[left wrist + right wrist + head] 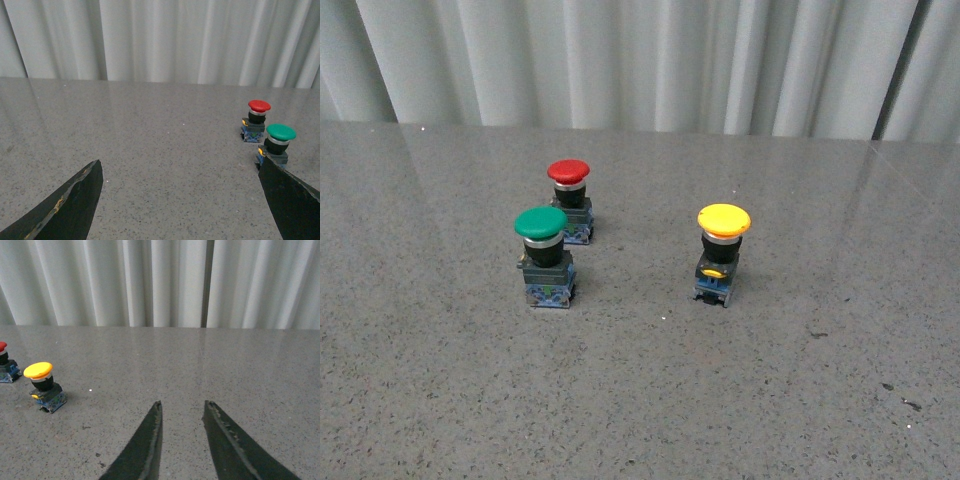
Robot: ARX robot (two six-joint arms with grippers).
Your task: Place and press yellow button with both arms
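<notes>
The yellow button (722,252) stands upright on the grey table, right of centre in the front view, with a yellow cap, black body and blue base. It also shows in the right wrist view (44,385), well away from my right gripper (183,404), which is slightly open and holds nothing. My left gripper (180,162) is open and empty over bare table; the yellow button is out of its view. Neither arm shows in the front view.
A green-capped button (544,257) and a red-capped button (570,198) stand left of centre. The green one (277,142) sits just beyond one left finger (292,200), the red one (256,120) behind it. Grey curtains hang behind the table (640,400).
</notes>
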